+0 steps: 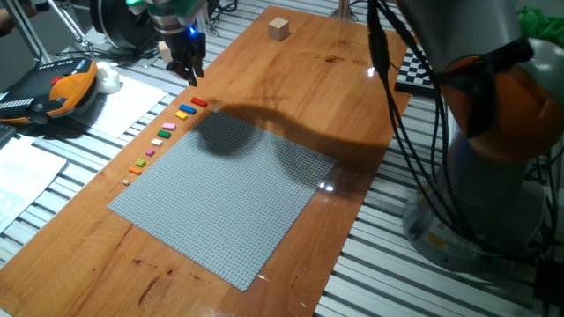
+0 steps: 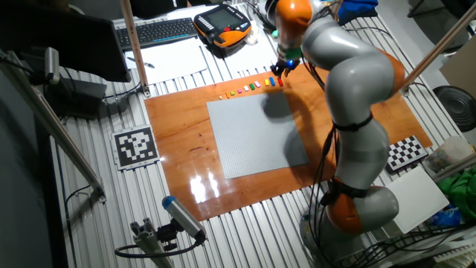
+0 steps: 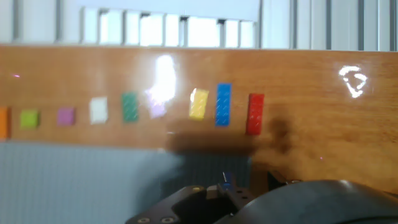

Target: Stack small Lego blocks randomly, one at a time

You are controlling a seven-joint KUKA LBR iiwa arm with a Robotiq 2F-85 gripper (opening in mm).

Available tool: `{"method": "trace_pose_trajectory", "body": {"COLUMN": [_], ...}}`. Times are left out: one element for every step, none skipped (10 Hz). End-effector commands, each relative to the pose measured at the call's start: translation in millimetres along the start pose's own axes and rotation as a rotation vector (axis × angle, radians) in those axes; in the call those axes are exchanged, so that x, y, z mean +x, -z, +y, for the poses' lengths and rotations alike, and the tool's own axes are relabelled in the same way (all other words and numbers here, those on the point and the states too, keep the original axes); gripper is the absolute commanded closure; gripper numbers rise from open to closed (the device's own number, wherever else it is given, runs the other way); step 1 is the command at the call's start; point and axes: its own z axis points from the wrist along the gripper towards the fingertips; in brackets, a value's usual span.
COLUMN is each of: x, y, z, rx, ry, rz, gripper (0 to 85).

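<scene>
- The arm reaches over the far edge of the wooden table [image 1: 352, 79], and the gripper [image 1: 187, 70] hangs above the end of a row of small Lego blocks [image 1: 163, 136], close to the red one.
- From where I stand I cannot tell whether the fingers are apart or together; they look like one dark cluster in one fixed view, and the hand view shows only the blurred dark body of the hand at the bottom.
- Nothing appears to be held between the fingers.
- The blocks lie in a single line on the bare wood, just beside one edge of the grey baseplate [image 1: 229, 194] and not on it.
- In the hand view the row reads, from one end: red block [image 3: 255, 114], blue block [image 3: 223, 104], yellow block [image 3: 198, 103], a pale purple one washed out by glare, green block [image 3: 129, 106], white block [image 3: 98, 109], a purple one, a lime one and an orange one cut off at the edge.
- Each block sits apart from its neighbours; none is stacked.
- A tan wooden cube [image 1: 279, 29] stands alone on the table, well apart from the row.
- An orange and black pendant [image 1: 53, 95] rests off the table near the blocks' end.
</scene>
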Motion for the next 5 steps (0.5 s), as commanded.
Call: {"method": "trace_pose_trajectory", "body": {"x": [-31.0,-38.0,-42.1,-45.3,-48.2], "y": [-4.2,-11.4,-17.8,-23.6,-31.0], "z": [-4.9,-7.3,-7.8,-8.8,-10.4], "rx": [-0.008,-0.014,-0.008,-0.009,-0.012], "ry": [0.008,0.012,0.012,0.006,0.001], "rz": [0.002,-0.003,-0.012,-0.012,-0.018], "gripper": [51.0,51.0,51.0,51.0,51.0]}}
